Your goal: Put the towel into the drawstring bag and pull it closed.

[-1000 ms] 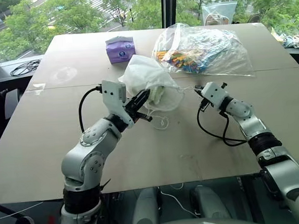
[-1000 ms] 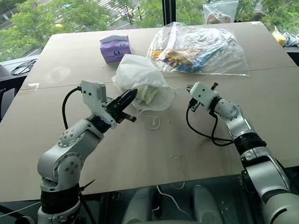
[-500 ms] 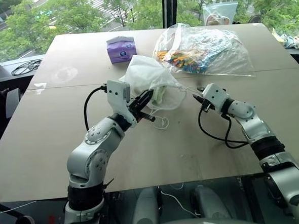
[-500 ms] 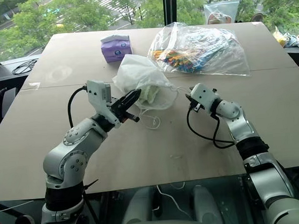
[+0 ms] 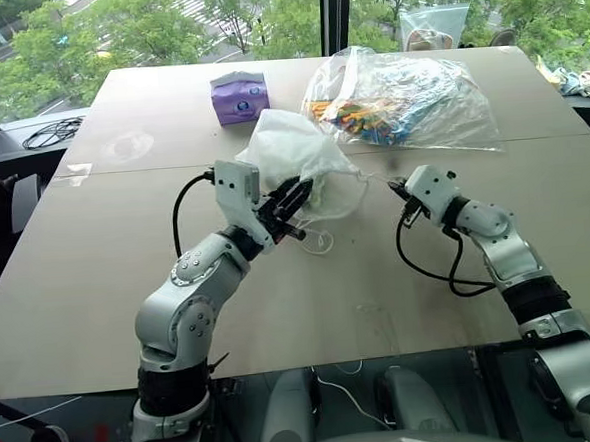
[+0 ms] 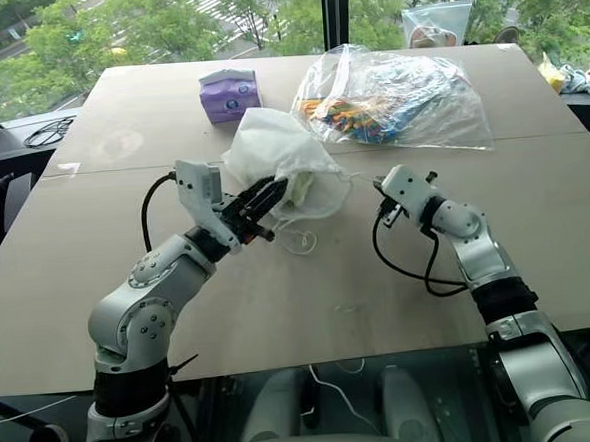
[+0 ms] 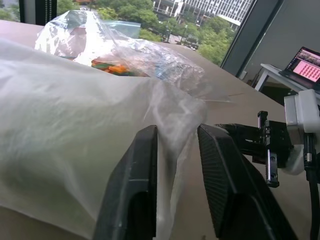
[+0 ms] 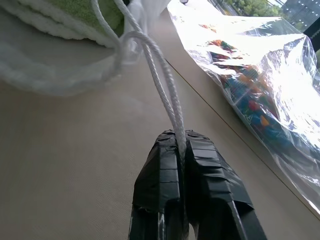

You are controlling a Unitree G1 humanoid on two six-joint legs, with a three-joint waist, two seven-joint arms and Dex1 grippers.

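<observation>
Towel (image 8: 75,12): inside the bag, green showing at its mouth.
Bag (image 5: 291,156): mid-table, mouth facing the right gripper, not yet cinched.
Cord (image 8: 160,85): runs from the mouth straight to the right gripper.
Right gripper (image 8: 186,145): fingers pinched together on the cord.
Left gripper (image 7: 177,150): fingers apart, bag fabric lying between them (not clamped).
Key relation: bag lies between both grippers; the left is nearer to brace it, while pulling the cord rightward would likely close the mouth.

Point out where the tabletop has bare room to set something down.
Free: the near table strip in front of both arms, and the left side beside the purple tissue pack. Crowded: the middle and far right, with the drawstring bag and clear plastic bag.
</observation>
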